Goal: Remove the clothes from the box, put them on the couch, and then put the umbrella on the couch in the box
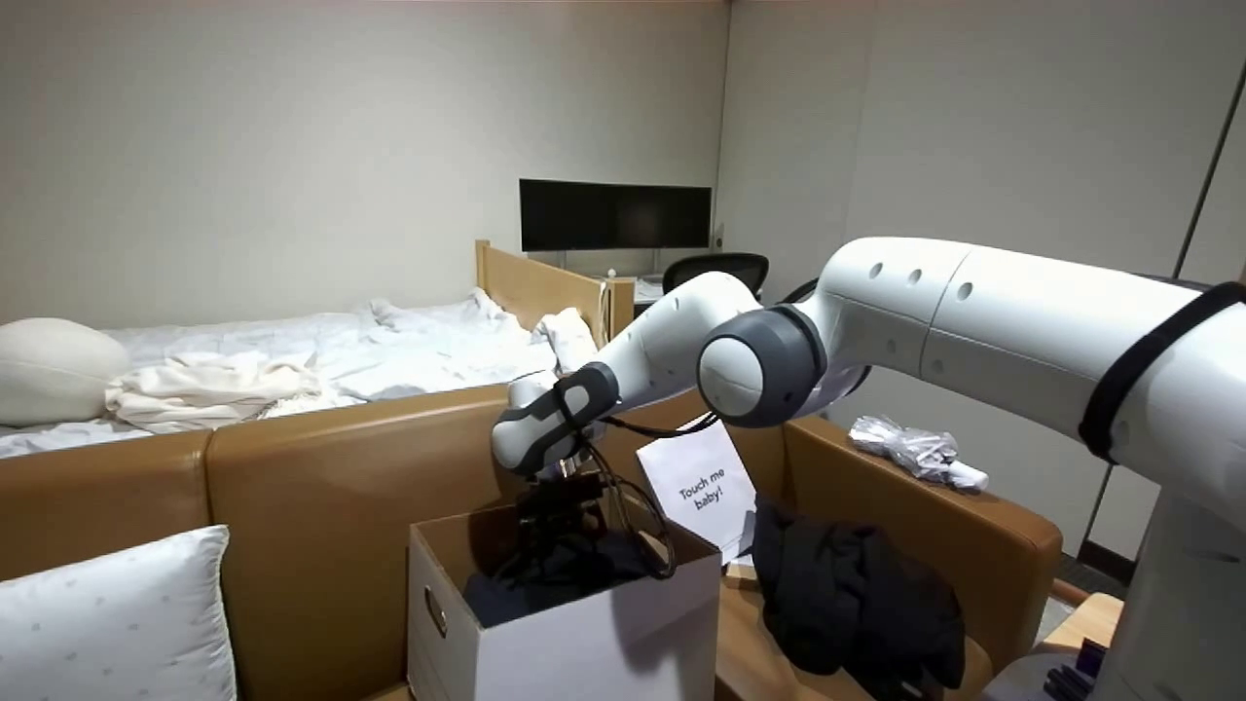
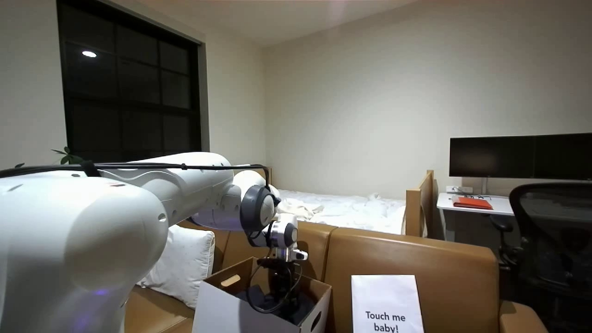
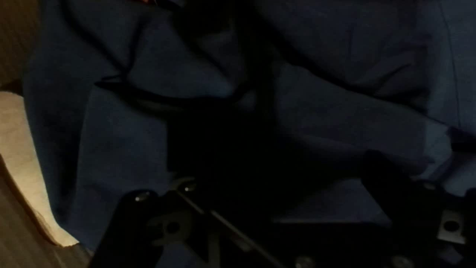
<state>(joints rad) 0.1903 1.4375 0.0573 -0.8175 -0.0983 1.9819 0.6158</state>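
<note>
End effector [image 1: 545, 560] hemmed in by the box [image 1: 555, 657] — sign [image 1: 703, 477], black garment [image 1: 857, 599] nearby.

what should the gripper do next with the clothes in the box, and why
Probably close the gripper on the dark blue clothes: its jaws stand apart over the fabric inside the box, with none visibly pinched, though contact is unclear.
</note>
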